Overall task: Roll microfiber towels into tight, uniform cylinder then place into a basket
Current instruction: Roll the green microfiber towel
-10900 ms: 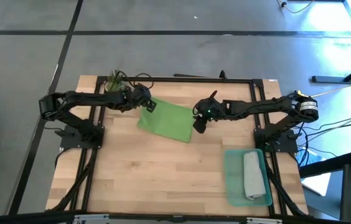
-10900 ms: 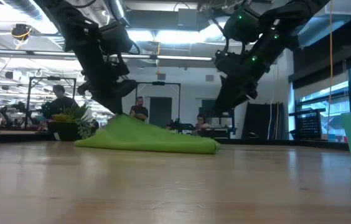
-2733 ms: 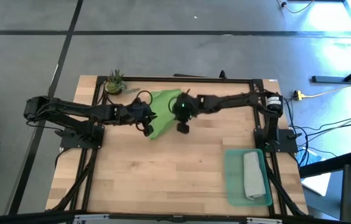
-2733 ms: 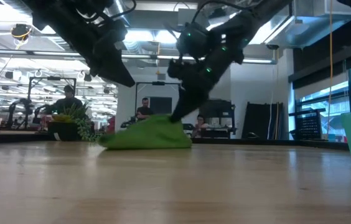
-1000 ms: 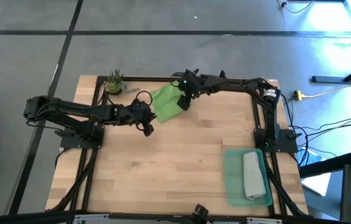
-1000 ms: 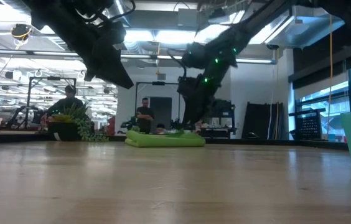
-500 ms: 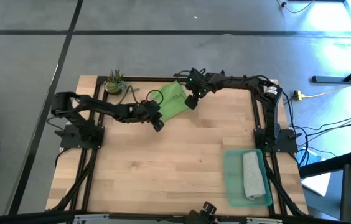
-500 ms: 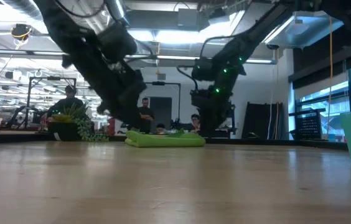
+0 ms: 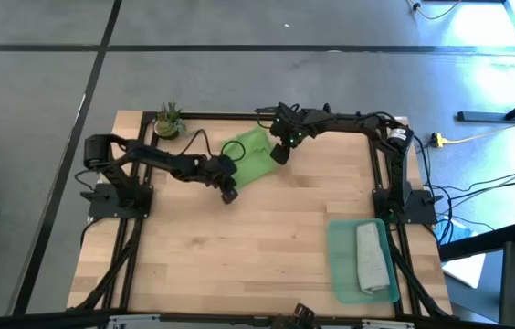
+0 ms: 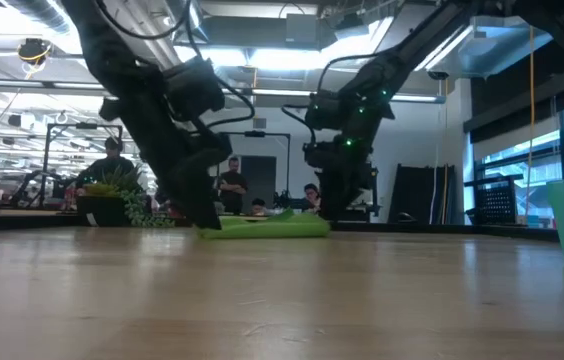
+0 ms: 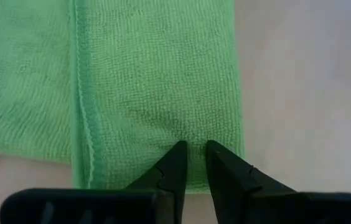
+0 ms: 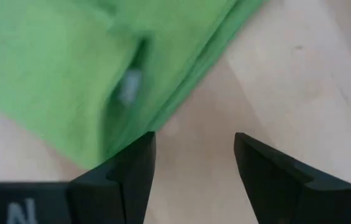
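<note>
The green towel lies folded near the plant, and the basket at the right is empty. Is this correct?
Not quite. The basket is not empty: the high view shows the rolled grey towel lying in it. The green towel does lie folded near the plant.

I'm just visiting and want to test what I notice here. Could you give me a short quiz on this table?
1. True or false: the rolled light grey microfiber towel lies in the translucent teal plastic basket.
2. The folded bright green microfiber towel lies: A) near the table's far edge, B) in the basket, C) on the floor.
3. Which gripper's jaws stand wide apart over bare wood?

Key: 1 true; 2 A; 3 the right gripper.
</note>
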